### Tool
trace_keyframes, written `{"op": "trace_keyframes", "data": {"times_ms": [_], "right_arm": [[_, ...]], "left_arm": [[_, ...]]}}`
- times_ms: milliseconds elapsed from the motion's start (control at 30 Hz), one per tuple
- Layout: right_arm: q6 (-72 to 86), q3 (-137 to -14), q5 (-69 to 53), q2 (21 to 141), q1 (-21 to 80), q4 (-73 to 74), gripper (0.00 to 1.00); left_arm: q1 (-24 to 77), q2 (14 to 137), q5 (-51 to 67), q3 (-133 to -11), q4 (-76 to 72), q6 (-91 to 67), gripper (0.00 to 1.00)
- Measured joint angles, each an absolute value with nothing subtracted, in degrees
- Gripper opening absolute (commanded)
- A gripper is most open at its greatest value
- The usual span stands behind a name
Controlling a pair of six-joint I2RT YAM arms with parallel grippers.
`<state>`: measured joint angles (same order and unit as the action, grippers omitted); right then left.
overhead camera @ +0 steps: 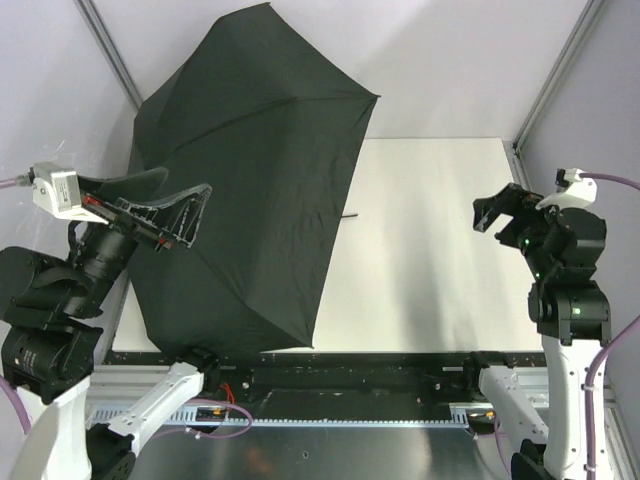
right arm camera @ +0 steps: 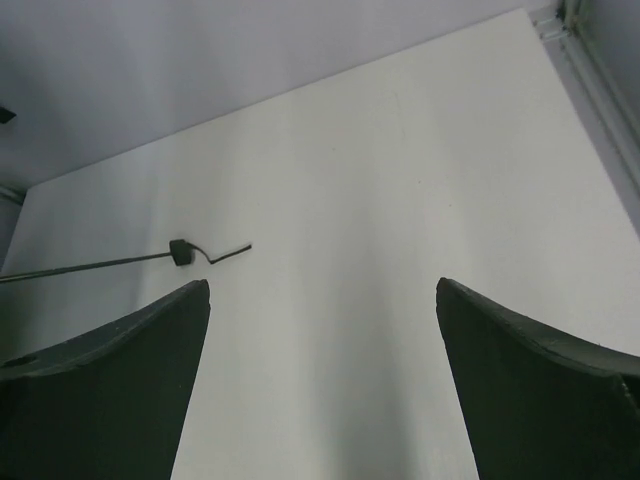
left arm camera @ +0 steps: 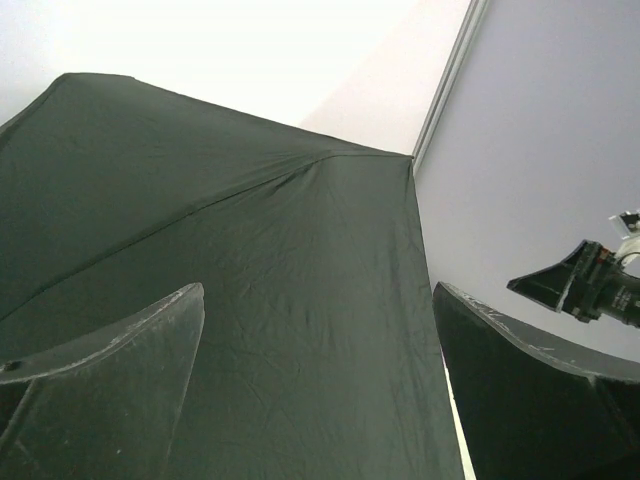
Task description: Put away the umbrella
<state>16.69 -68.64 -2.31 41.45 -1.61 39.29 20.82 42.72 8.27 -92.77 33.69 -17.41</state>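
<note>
Left gripper (overhead camera: 197, 217) is hovering wide open, holding nothing, just beside the opened umbrella (overhead camera: 270, 150); right gripper (overhead camera: 491, 217) is gaping empty, well apart to the umbrella's right.

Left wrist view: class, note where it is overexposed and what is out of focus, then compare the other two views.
Left wrist: wash of white above the umbrella, left fingers soft. Right wrist: table unevenly lit, right fingers soft. Top: umbrella very dark, faint shadow on the table beside it.
</note>
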Motion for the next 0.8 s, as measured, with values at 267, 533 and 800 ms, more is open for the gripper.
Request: {"op": "trace_keyframes", "data": {"times_ms": [267,533,800], "right_arm": [[20.2,-57.8,-2.8,49.4,8.6,24.6,0.99],[15.0,-48.5,-7.6,78.0,23.2,-11.2,0.99],[10.5,-52.0,-22.5,109.6,26.3,-50.1,0.99]], "left_arm": [[20.8,42.7,8.7,-92.6,33.6,-15.8,1.0],[20.8,39.0,8.3,-89.5,32.5,-15.0,0.99],[21.6,34.1,9.4,-88.7,30.0,-12.4,0.99]]}}
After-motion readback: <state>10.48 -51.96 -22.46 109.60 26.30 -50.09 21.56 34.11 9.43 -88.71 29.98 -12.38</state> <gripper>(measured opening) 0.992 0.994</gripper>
